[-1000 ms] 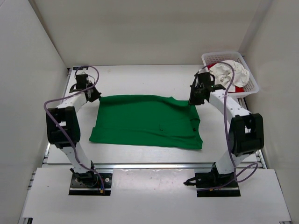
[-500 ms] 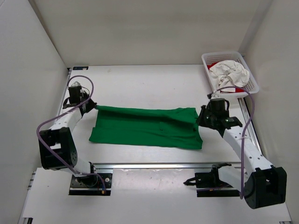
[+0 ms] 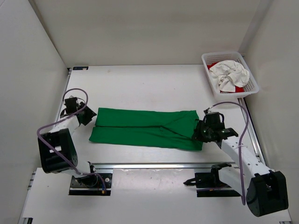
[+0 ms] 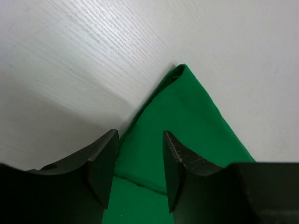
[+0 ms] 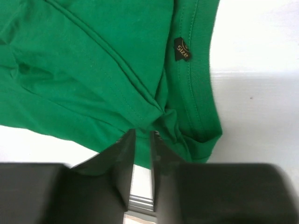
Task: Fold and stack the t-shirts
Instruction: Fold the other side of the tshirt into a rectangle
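- Top view: the green shirt [image 3: 145,128] lies on the worktop [image 3: 140,84] as a long band folded lengthwise. The left tool [image 3: 86,116] is at its left end and the right tool [image 3: 198,133] at its right end.
- The off-white shirt [image 3: 228,74] and the red shirt [image 3: 239,88] sit bunched in the basket [image 3: 252,77] at the far right, well apart from the green one.
- This looks like the release after a lengthwise fold. Both tools should lift straight up so neither end gets dragged and the band keeps its even edges.
- Left wrist: the left tool [image 4: 140,134] is released, jaws apart over the shirt's [image 4: 187,107] pointed corner. The cloth lies flat on the worktop [image 4: 93,46] with nothing pinched.
- The corner sits right under the fingers, so this tool should rise before moving sideways, or it may flip the corner back.
- Right wrist: the right tool [image 5: 142,133] shows only a narrow slit between its jaws, at a pucker where the folded hem meets the collar. I cannot tell whether it is nipping the cloth.
- The size label [image 5: 182,49] faces up beside the neck band [image 5: 201,84].
- The jaws should open wider before retreating, since that pucker would likely pull the top layer askew.
- The bunched spot needs smoothing before any crosswise fold.
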You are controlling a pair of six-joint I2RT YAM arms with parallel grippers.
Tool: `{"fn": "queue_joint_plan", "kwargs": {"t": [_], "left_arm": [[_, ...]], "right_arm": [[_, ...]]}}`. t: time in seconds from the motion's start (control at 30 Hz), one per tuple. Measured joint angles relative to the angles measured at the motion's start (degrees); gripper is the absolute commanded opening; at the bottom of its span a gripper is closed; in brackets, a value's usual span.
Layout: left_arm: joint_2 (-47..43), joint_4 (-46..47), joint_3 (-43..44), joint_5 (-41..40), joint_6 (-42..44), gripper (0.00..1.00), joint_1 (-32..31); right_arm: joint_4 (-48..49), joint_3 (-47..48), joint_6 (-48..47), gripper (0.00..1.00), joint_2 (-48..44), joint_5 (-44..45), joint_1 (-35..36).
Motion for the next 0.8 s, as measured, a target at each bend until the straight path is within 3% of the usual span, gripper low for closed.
{"fn": "queue_joint_plan", "kwargs": {"t": [0.1,0.13,0.2,0.33,0.37,0.5,0.63,0.8], "left_arm": [[-4.2,1.5,-2.3,0.0,-1.9,0.48,0.9],[-6.8,2.4,-3.4,-0.6,-2.6,0.49,0.7],[-12.5,4.0,-4.9,-2.3,-3.3,0.46,-1.5],[-14.9,8.1,-4.4,-3.7,-3.3,0.43,-13.6],[-14.1,9.1,-4.4,-3.5,-3.4,0.42,-17.5],[-12.0,12.0,-6.8,-2.1,-4.0,0.42,-27.8],[-12.2,13.9,-11.6,-1.0,-4.2,0.42,-33.8],[-15.5,15.6,-18.1,0.9,-5.2,0.42,-33.8]], "right_arm": [[-1.2,0.6,-0.3,0.28,-1.0,1.5,0.1],[-1.7,1.4,-0.3,0.25,-1.5,2.4,0.2],[-1.8,3.4,-0.7,0.0,-1.5,3.5,1.6],[2.1,9.0,-0.6,0.0,4.0,4.2,7.8],[4.1,10.7,-0.7,0.03,6.7,4.0,9.3],[14.5,14.7,-0.7,0.31,19.7,0.7,10.9],[20.6,17.1,-1.4,0.36,29.0,-1.9,10.0],[24.5,20.7,-2.1,0.36,37.6,-4.1,9.4]]}}
